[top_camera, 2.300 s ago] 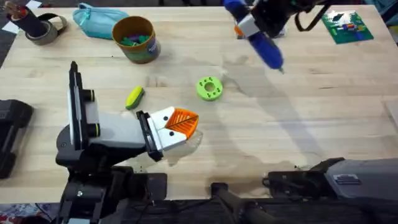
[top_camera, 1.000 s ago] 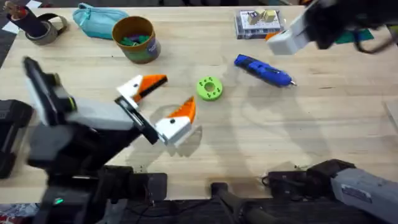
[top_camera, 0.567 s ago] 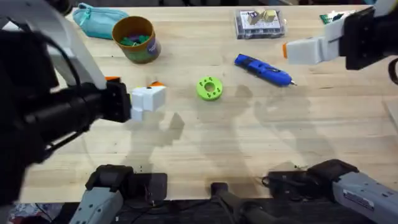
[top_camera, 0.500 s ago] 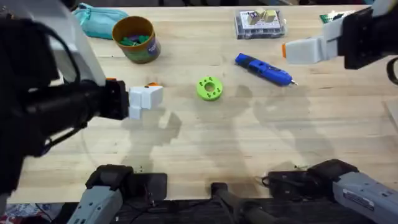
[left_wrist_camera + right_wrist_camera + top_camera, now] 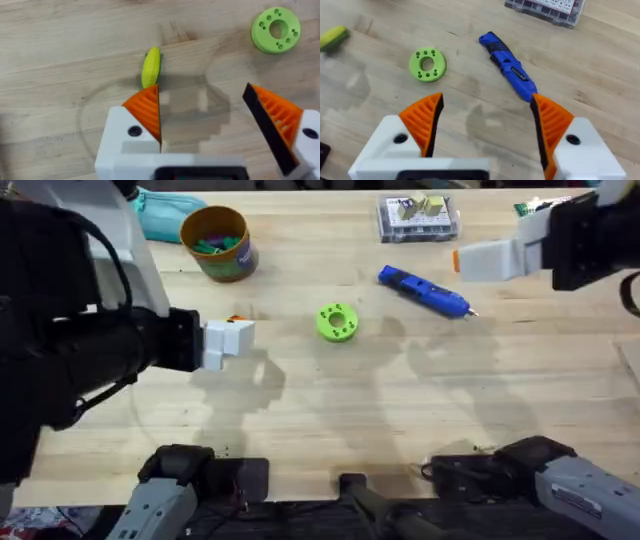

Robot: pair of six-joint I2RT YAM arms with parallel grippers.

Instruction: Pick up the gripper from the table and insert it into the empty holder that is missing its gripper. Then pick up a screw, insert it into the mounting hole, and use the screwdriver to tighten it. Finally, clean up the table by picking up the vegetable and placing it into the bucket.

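Yellow with green ends, the vegetable (image 5: pixel 151 67) lies bare on the tabletop (image 5: pixel 330 400), toward its left side, just ahead of the left gripper (image 5: pixel 205 117), whose jaws are spread wide and empty. The bucket (image 5: pixel 216 242) stands near the far left corner. The right gripper (image 5: pixel 485 122), jaws also spread, hovers near the screwdriver (image 5: pixel 423 291).

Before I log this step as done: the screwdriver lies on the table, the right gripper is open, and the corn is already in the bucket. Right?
Not quite. The corn is not in the bucket; the left wrist view shows it lying on the table just ahead of the open left gripper. The rest holds: the screwdriver lies on the table and the right gripper is open.
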